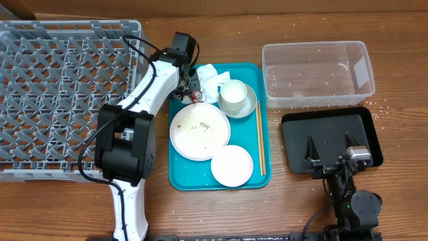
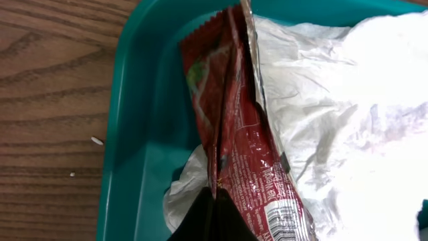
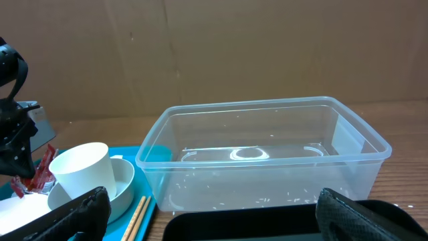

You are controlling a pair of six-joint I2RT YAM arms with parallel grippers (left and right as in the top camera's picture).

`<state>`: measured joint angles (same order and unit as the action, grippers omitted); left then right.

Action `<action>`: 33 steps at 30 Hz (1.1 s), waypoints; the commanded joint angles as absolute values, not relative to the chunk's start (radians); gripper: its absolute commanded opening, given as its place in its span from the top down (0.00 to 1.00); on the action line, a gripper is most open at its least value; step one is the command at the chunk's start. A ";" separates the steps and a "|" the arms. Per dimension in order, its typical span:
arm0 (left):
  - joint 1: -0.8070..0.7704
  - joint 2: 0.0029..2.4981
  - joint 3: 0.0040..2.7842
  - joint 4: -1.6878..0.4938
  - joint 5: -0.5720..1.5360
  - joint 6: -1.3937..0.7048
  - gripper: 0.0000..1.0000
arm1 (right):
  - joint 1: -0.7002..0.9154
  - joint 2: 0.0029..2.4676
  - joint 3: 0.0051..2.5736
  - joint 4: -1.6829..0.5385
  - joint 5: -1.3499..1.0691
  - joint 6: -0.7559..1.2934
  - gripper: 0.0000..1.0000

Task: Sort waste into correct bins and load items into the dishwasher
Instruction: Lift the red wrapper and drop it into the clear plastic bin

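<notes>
My left gripper is at the back left of the teal tray, shut on a red snack wrapper that lies against crumpled white paper. The wrapper also shows in the overhead view and the right wrist view. On the tray are a white cup in a bowl, a dirty plate, a small plate and chopsticks. My right gripper is open and empty, resting over the black bin.
A grey dishwasher rack fills the left side. A clear plastic bin stands at the back right, behind the black bin. Rice grains are scattered around the bins.
</notes>
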<state>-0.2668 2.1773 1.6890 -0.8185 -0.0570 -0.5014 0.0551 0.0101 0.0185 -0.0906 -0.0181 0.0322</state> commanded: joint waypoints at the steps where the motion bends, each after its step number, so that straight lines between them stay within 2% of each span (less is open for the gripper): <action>1: -0.262 2.175 1.750 -0.850 -0.066 -0.493 0.96 | 0.062 0.003 0.008 -0.084 -0.012 0.029 0.00; 12: -0.262 2.175 2.049 -1.073 -0.101 -0.459 0.96 | 0.062 0.003 0.008 -0.084 -0.012 0.029 0.00; 16: -0.264 2.175 2.173 -1.071 -0.099 -0.441 0.96 | 0.062 0.003 0.008 -0.084 -0.012 0.029 0.00; 21: -0.287 2.175 2.217 -0.879 0.019 -0.437 0.96 | 0.062 0.003 0.008 -0.084 -0.012 0.029 0.00; 26: -0.354 2.183 2.172 -0.595 0.211 -0.332 0.96 | 0.062 0.003 0.008 -0.084 -0.012 0.029 0.00; 33: -0.509 2.203 2.139 -0.411 0.237 -0.093 0.96 | 0.062 0.003 0.008 -0.084 -0.012 0.029 0.00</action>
